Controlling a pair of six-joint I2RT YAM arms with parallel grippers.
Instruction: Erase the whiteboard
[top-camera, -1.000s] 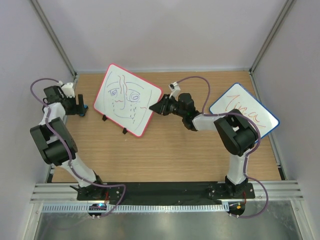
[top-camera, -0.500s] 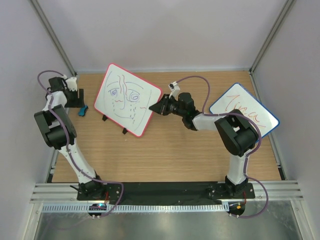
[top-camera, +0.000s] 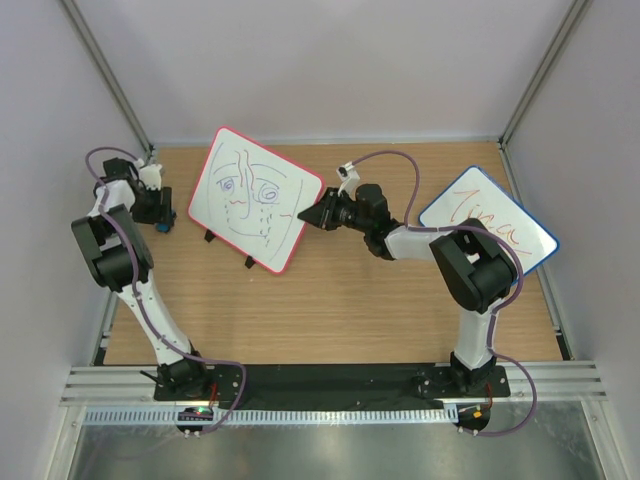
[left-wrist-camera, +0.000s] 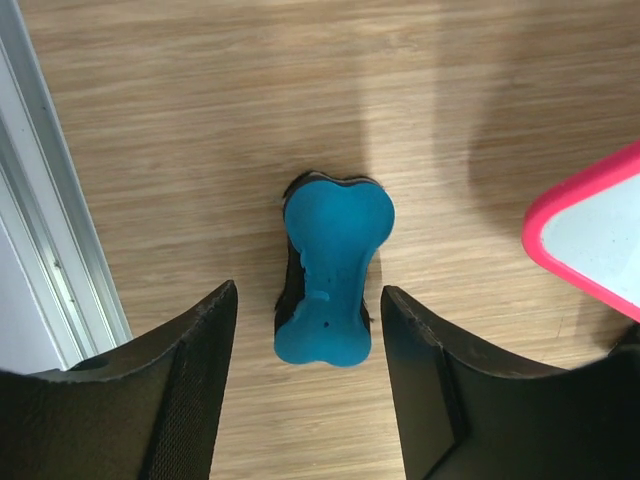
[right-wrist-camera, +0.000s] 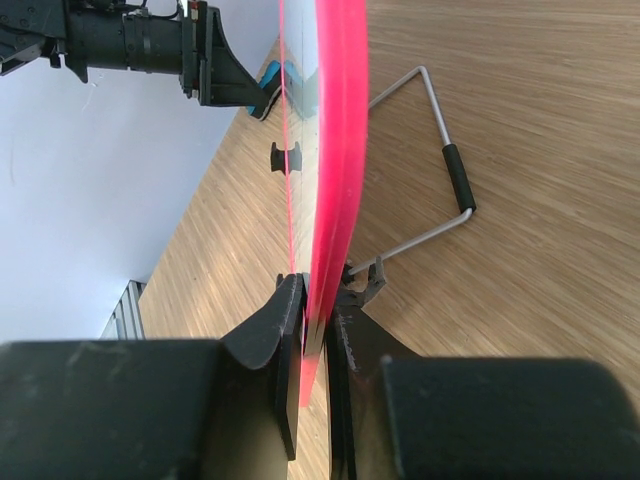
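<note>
The whiteboard (top-camera: 255, 198), red-pink framed, stands tilted on a wire stand and bears a purple and red face scribble. My right gripper (top-camera: 322, 215) is shut on its right edge; the right wrist view shows the pink frame (right-wrist-camera: 335, 150) pinched between both fingers. A blue bone-shaped eraser (left-wrist-camera: 333, 268) lies flat on the wood, left of the board. My left gripper (left-wrist-camera: 308, 400) is open just above it, one finger on each side, not touching. In the top view the left gripper (top-camera: 160, 214) hides most of the eraser.
A blue-framed board with orange writing (top-camera: 487, 229) leans at the right. The wire stand (right-wrist-camera: 440, 190) props the whiteboard from behind. A metal rail (left-wrist-camera: 45, 220) borders the table on the left, close to the eraser. The whiteboard's pink corner (left-wrist-camera: 590, 235) is near the eraser's right.
My left gripper swung from the far left edge back over the blue eraser and now straddles it. The right gripper and the whiteboard have not moved.
</note>
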